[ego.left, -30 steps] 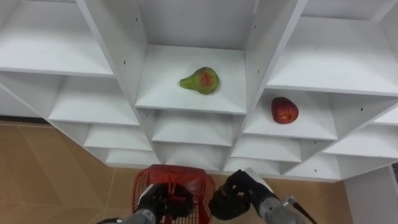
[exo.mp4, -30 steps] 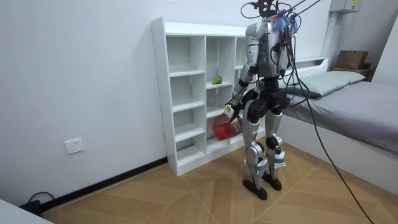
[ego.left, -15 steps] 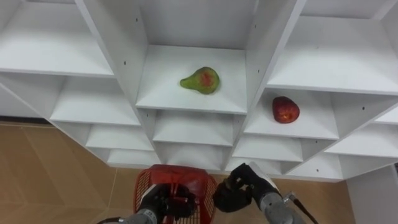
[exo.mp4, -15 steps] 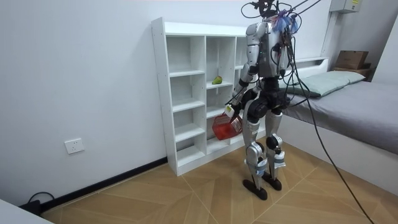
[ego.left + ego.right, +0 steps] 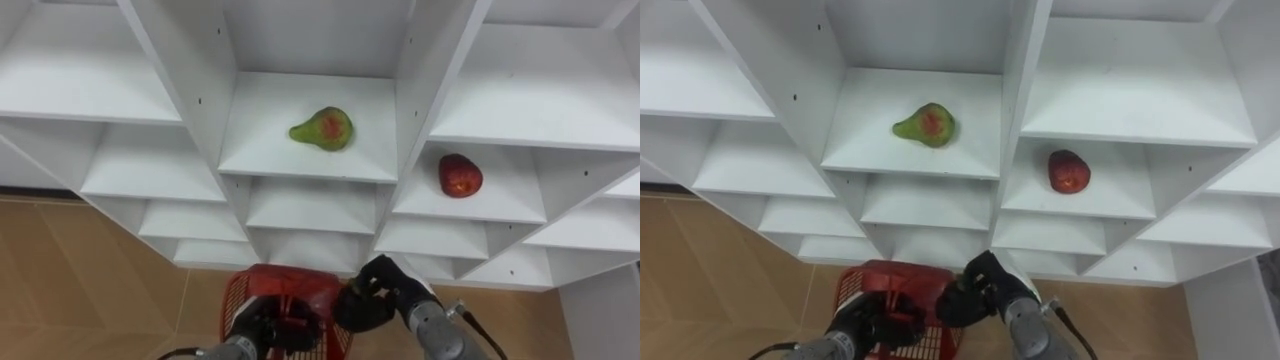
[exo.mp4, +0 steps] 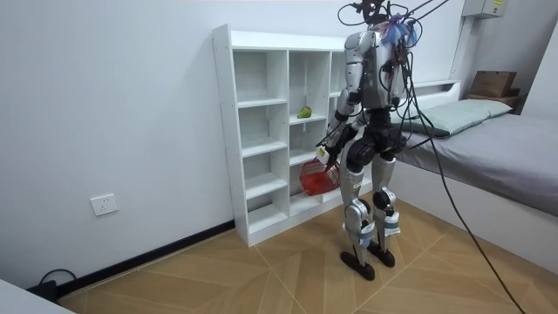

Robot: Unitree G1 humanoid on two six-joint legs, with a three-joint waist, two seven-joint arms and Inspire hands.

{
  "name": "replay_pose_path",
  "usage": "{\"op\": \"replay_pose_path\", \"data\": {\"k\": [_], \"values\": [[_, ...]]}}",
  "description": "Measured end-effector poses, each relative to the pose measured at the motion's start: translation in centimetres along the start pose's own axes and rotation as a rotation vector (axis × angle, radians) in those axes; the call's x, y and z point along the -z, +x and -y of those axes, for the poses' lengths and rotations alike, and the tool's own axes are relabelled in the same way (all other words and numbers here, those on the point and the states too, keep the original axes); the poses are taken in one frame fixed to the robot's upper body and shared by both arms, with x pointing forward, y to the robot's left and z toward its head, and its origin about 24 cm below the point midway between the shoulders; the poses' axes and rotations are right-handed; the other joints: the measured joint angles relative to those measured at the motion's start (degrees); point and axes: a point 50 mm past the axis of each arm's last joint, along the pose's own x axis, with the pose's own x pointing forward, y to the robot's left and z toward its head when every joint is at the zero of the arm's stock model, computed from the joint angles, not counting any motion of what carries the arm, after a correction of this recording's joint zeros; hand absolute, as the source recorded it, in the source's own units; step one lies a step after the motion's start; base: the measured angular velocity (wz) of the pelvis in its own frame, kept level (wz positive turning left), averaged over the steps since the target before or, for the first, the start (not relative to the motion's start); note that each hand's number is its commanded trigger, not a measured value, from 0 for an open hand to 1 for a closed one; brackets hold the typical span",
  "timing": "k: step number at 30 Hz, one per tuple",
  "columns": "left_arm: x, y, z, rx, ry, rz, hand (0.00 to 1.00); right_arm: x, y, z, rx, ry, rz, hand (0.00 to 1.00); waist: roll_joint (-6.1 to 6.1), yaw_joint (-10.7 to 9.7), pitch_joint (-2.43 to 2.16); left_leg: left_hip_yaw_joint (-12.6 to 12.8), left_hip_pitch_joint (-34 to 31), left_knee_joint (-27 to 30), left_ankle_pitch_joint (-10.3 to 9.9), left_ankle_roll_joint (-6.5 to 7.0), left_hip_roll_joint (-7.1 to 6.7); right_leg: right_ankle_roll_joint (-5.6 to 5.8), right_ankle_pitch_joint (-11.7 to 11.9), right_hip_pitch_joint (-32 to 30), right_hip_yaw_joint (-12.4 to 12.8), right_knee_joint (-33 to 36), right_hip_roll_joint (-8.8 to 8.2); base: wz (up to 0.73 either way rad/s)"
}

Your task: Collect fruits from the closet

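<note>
Left eye view, right hand [image 5: 370, 298]: at the lower centre of the frame, dark fingers curled inward into a loose fist with a dark, mostly hidden fruit in its grasp; it sits right at the right edge of the red basket [image 5: 298, 283], and whether it touches the rim cannot be told
Left hand [image 5: 262, 325]: at the bottom edge, just left of centre, fingers curled round the handle across the basket's top, holding the basket up
Red basket: mesh-sided, hanging low in front of the closet's [image 5: 190, 80] bottom shelves, between the two hands; its inside is mostly hidden by the left hand, so what it contains cannot be told
Pear [image 5: 323, 129]: green with a reddish blush, lying on its side on the middle column's shelf, upper centre of the frame, well above both hands
Apple [image 5: 460, 176]: red, on the shelf one column to the right and a little lower, right of centre, apart from the pear
Closet: white, open compartments, across the upper part of the frame, wooden floor [image 5: 60, 270] below at the lower left
Room view, stance: the robot stands upright close before the closet, basket at thigh height beside it, a bed [image 6: 497, 148] on the room view's right
</note>
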Motion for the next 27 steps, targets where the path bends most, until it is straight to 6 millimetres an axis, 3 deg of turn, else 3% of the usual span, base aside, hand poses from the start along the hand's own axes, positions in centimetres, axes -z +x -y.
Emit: {"op": "replay_pose_path", "data": {"k": [15,25,27], "values": [[-0.5,0.0,0.1,0.009,-0.036,0.047,1.00,-1.1,0.2,-0.2,-0.056,0.216,0.050,1.00,0.07,-0.02,0.21,-0.05,0.47,0.00,0.00,0.00,0.01,0.00,0.00,0.46,-0.14,0.00,-0.02,0.00],[-0.4,0.0,0.1,0.009,-0.038,0.045,1.00,-0.1,0.1,-0.9,-0.142,0.350,0.010,0.99,0.04,-0.03,0.31,0.15,0.45,-0.06,0.00,0.00,0.02,0.00,0.00,0.37,-0.14,-0.01,-0.04,0.00],[-0.4,0.0,0.2,0.011,-0.048,0.045,1.00,0.0,0.1,-0.9,-0.148,0.350,0.011,0.60,0.05,-0.14,0.29,0.22,0.46,-0.07,0.00,0.00,0.03,0.00,0.00,0.35,-0.14,0.00,-0.05,0.00]]}}
